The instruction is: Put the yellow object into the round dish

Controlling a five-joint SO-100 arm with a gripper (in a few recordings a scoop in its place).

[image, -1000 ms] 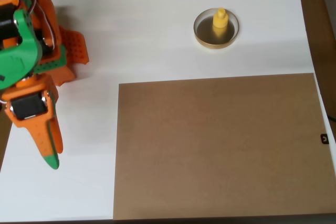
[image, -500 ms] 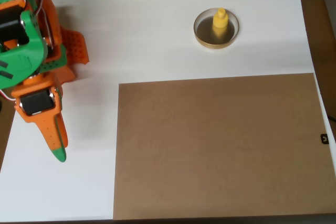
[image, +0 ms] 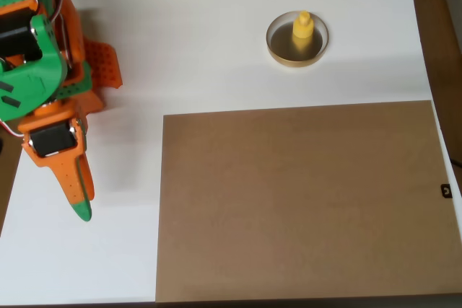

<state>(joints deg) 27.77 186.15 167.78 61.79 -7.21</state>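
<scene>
While the yellow object [image: 302,28] sits in the round dish [image: 278,48], arm's folded far left — gripper [image: 81,207] fingers partly open, pointing down-frame.

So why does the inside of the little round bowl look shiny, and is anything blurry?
In the overhead view, the round dish has a glossy dark inside that mirrors the light around the yellow object; the arm casts a soft grey shadow on the white table; everything looks fairly sharp, including the hand.
</scene>
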